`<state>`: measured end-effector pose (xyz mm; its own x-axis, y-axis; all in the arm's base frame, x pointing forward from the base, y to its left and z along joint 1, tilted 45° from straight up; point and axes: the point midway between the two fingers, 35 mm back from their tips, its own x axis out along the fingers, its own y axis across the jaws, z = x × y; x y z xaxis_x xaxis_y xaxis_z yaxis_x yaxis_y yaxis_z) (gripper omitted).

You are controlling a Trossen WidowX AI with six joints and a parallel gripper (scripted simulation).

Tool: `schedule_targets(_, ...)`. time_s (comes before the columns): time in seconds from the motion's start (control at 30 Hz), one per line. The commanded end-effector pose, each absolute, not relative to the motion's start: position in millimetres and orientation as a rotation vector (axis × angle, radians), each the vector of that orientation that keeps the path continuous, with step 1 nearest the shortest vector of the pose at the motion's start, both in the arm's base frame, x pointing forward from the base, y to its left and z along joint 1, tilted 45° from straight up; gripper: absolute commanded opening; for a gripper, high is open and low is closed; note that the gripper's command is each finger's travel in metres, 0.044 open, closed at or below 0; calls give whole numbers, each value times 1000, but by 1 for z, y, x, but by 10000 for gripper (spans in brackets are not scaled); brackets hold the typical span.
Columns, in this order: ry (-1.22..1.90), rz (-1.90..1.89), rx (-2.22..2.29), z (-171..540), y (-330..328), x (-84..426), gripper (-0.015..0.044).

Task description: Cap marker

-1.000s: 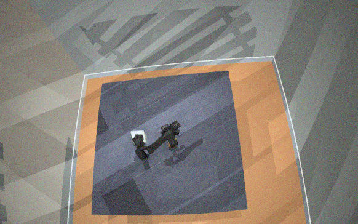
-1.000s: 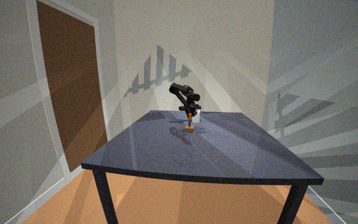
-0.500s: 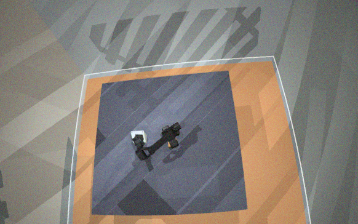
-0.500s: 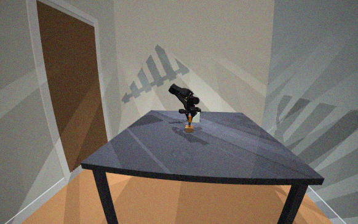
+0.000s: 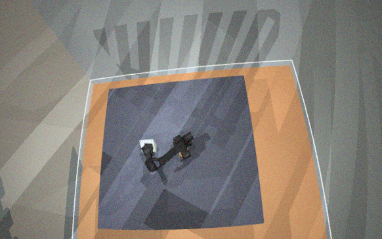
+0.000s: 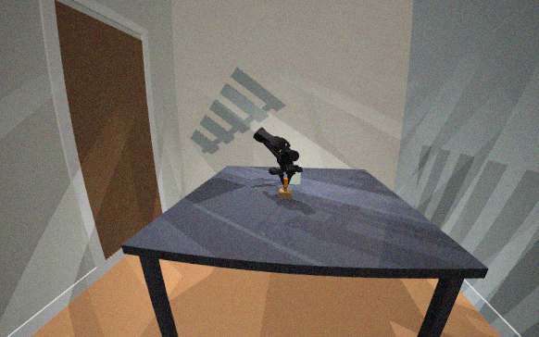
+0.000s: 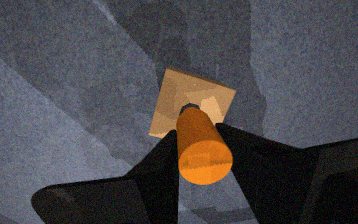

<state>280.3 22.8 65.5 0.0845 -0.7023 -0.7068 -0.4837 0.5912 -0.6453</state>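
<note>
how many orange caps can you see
1: the orange cap is between the gripper's fingers, above the holder block. Others could be hidden behind the arm.

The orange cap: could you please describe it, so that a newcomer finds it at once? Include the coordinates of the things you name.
On the dark table [image 6: 287, 241], find the small tan block [image 6: 284, 194] [image 7: 167, 100]. The orange cap [image 6: 285, 183] [image 7: 205, 162] is above it, between the black gripper's [image 7: 200, 132] fingers, rounder and brighter than the block.
</note>
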Motion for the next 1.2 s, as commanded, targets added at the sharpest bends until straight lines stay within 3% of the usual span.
schedule_targets(0.0,1558,-215,-1035,65,21,281,0)
schedule_targets(0.1,1558,-215,-1035,65,21,281,0)
schedule_targets(0.67,1561,-216,-1031,65,22,280,440)
schedule_targets(1.1,1562,-213,-1030,117,75,274,440)
schedule_targets(1.17,1547,-256,-985,116,74,274,387)
